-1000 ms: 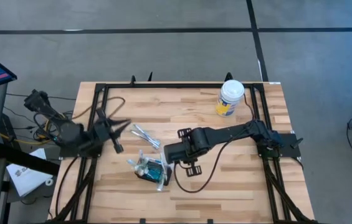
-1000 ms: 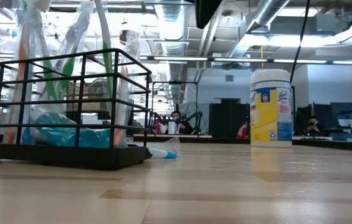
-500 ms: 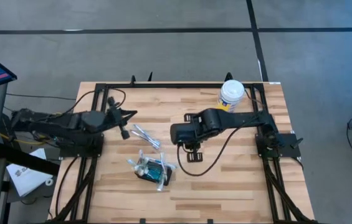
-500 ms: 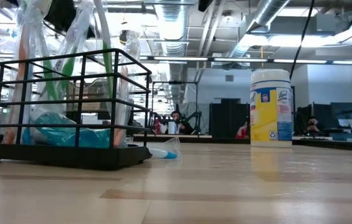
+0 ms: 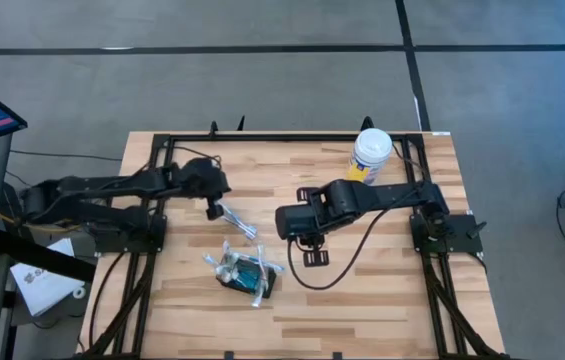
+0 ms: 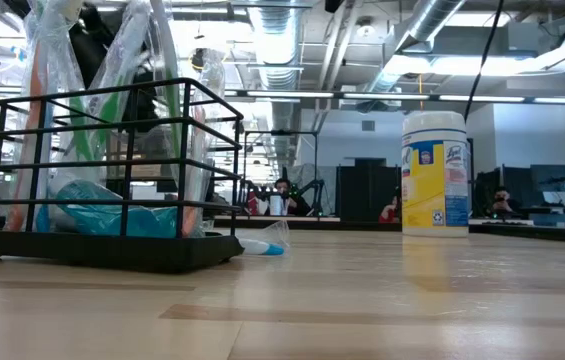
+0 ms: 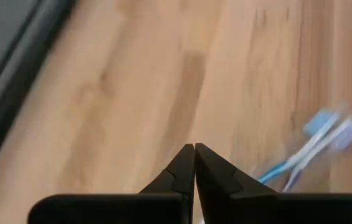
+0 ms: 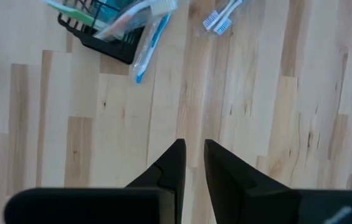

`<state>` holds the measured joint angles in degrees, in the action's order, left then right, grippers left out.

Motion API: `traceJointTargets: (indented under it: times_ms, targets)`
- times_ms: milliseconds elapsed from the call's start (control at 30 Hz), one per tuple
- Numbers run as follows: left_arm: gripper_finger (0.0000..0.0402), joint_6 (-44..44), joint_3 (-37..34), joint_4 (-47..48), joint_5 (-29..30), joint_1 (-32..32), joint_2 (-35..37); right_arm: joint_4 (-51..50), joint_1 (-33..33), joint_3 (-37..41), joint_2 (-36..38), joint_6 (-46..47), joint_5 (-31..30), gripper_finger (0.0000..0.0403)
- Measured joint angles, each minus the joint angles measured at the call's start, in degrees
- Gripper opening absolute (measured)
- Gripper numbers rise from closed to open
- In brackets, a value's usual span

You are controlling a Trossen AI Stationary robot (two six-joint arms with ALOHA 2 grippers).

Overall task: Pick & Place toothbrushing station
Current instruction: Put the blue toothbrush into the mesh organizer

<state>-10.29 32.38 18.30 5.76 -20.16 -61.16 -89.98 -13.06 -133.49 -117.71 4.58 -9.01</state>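
The toothbrushing station (image 5: 245,272) is a small black wire holder that stands on its base on the table's near middle. It holds wrapped toothbrushes and a teal pack, and shows in the low view (image 6: 102,170) and the right wrist view (image 8: 101,28). Two loose toothbrushes (image 5: 234,220) lie flat on the wood beyond it. My left gripper (image 5: 212,209) hangs shut just left of these brushes (image 7: 313,149), its fingertips (image 7: 194,149) slanting down at bare wood. My right gripper (image 5: 312,256) hovers right of the station, pointing down, its fingers (image 8: 194,149) a narrow gap apart with nothing between them.
A round canister (image 5: 370,155) with a white lid and yellow label stands at the far right corner, also in the low view (image 6: 435,172). A black frame (image 5: 262,137) runs along the table's edges. Bare wood lies to the near right.
My left arm has moved a little toward the middle and sunk, tipping down, so its gripper now hangs beside the loose toothbrushes. My right gripper has gone a little up and toward the far edge. The station and brushes have kept still.
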Motion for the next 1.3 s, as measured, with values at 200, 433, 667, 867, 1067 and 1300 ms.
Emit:
traceJointTargets:
  times_ms: [200,433,667,867,1067,1300]
  targets:
    - [0.0007,-4.47,-0.02,-0.08,0.37,-0.11,-8.44,-0.03,-0.63,0.02,-0.35,0.17,0.00,0.0049]
    - [0.0009,-4.47,-0.02,-0.04,1.78,-0.09,-12.22,0.05,-0.81,0.00,-0.76,0.44,0.00,0.0049]
    - [0.0049,-6.62,-0.07,-0.34,1.98,-0.07,-12.44,0.88,-0.81,0.00,-0.74,0.61,-0.02,0.0049]
    - [0.0087,-9.00,-2.05,-0.23,5.17,-0.24,-13.84,1.10,-0.81,0.00,-0.74,0.59,-0.02,0.0049]
    - [0.0100,-9.43,-2.19,-1.17,7.89,-0.18,-17.07,2.83,-0.81,0.00,-0.74,0.55,-0.02,0.0049]
    - [0.0097,-10.51,-1.84,-1.71,8.24,-0.11,-21.84,3.05,-0.81,0.00,-0.74,0.42,-0.02,0.0049]
